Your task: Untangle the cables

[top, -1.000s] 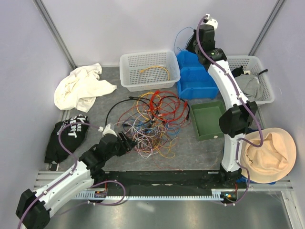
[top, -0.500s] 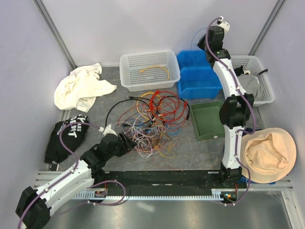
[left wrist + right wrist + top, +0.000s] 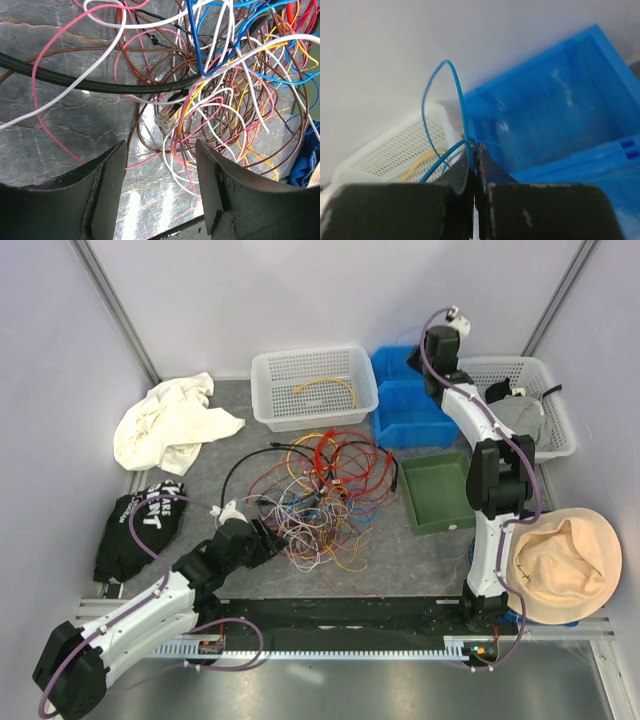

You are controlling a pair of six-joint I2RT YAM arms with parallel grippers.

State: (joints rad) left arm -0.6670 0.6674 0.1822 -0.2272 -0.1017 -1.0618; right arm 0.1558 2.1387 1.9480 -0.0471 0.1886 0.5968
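Barely begun; most left to untangle.
Pinching a blue wire (image 3: pixel 462 100) over the blue bin (image 3: pixel 555 90) with the right tool (image 3: pixel 474 147); left tool (image 3: pixel 160 150) spread at the cables (image 3: pixel 320 492), knotted on the bench (image 3: pixel 200 480); yellow wire (image 3: pixel 325 383) in white basket (image 3: pixel 270 400).

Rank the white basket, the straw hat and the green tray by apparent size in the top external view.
Largest: white basket and straw hat, too alike to rank.
Smallest: green tray, clearly.
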